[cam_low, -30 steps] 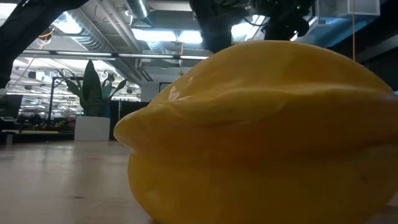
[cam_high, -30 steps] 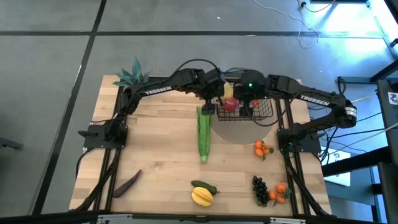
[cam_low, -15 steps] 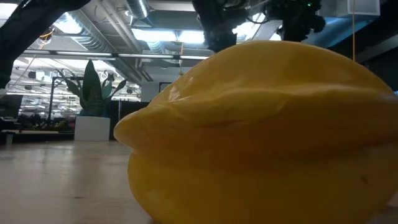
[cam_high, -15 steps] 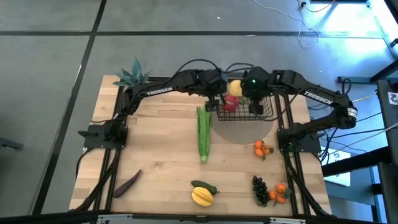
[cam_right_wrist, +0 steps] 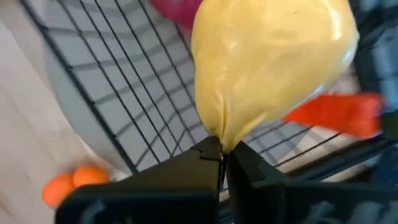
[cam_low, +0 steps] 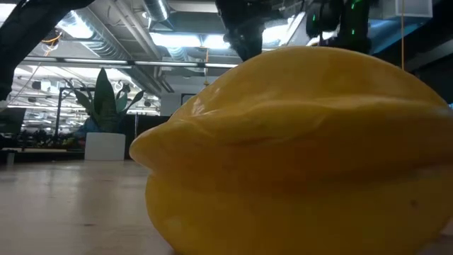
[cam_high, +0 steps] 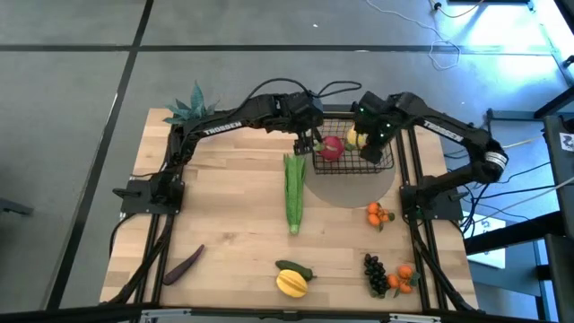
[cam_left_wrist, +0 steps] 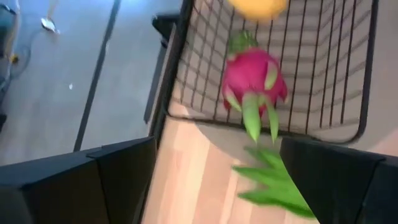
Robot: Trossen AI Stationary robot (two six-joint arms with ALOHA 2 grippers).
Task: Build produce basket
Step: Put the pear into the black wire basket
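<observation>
The black wire basket (cam_high: 381, 166) stands on a grey round mat at the table's far edge. In it lie a red dragon fruit with green scales (cam_left_wrist: 252, 74) and an orange carrot (cam_right_wrist: 336, 115). My right gripper (cam_high: 363, 144) points down over the basket, shut on a pale yellow mango (cam_high: 355, 138). My left gripper (cam_high: 308, 146) hovers open at the basket's left side, above the far tip of the green corn (cam_high: 294, 193), nothing between its fingers (cam_left_wrist: 93, 186). My right gripper (cam_right_wrist: 222, 163) pinches the mango's pointed end (cam_right_wrist: 221, 144) between its two shut fingers. The fingers come from above, pointing down. The mango hangs below them over the basket's mesh (cam_right_wrist: 124, 81); whether it touches the basket's floor I cannot tell.
Near the front edge lie a purple eggplant (cam_high: 184, 263), a green pepper (cam_high: 296, 269), a yellow starfruit (cam_high: 291, 283) that fills the low view (cam_low: 297, 149), dark grapes (cam_high: 375, 274) and oranges (cam_high: 405, 276). More oranges (cam_high: 378, 213) lie near the mat. A potted plant (cam_high: 191, 108) stands far left.
My right gripper has carried the mango from the basket's far left corner toward the table's right edge and downward, tipping until it points straight down. It has stayed shut on the mango.
</observation>
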